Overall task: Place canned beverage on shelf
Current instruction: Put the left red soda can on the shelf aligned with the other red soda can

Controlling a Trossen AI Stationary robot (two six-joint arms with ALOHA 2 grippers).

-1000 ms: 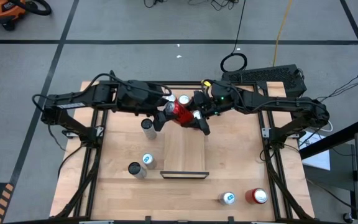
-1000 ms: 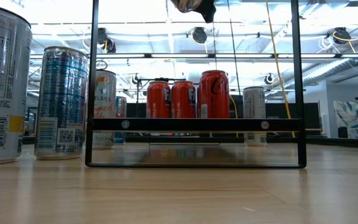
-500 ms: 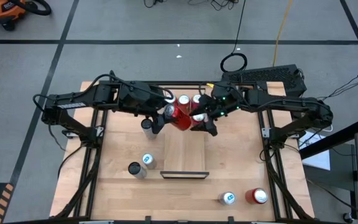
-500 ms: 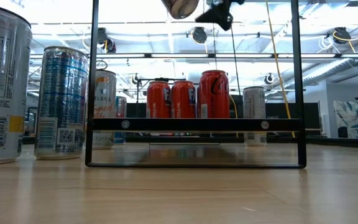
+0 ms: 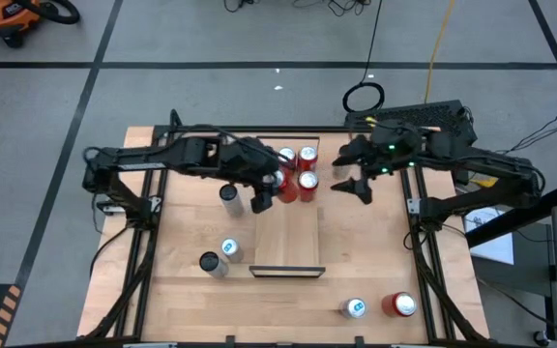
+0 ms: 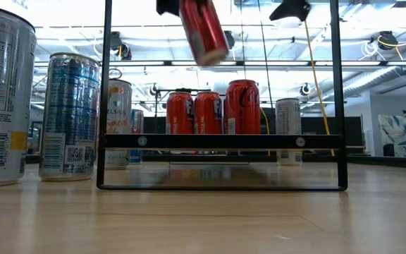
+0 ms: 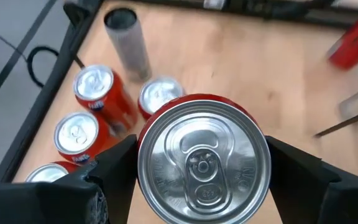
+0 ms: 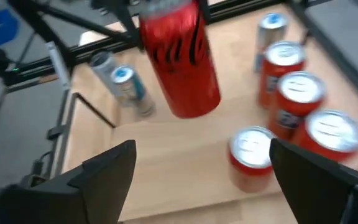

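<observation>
OK, shelf [image 5: 288,232] carries a cluster of red cans [image 5: 300,169] at its far end, upright; near end bare. Left of the shelf on the tabletop [image 5: 375,251]: one dark slim can [image 5: 228,196], then a blue-top can [image 5: 230,249] and another dark one [image 5: 210,264] nearer the front. Left gripper [image 5: 264,188] is clamped on a red can [image 6: 203,29], held tilted in the air above the shelf's far end, just beside the cluster. Right gripper [image 5: 354,184] has fingers spread, nothing in them, hanging right of the shelf, well apart from the held can. Front right corner: one blue-top can [image 5: 355,308], one red can [image 5: 398,305].
</observation>
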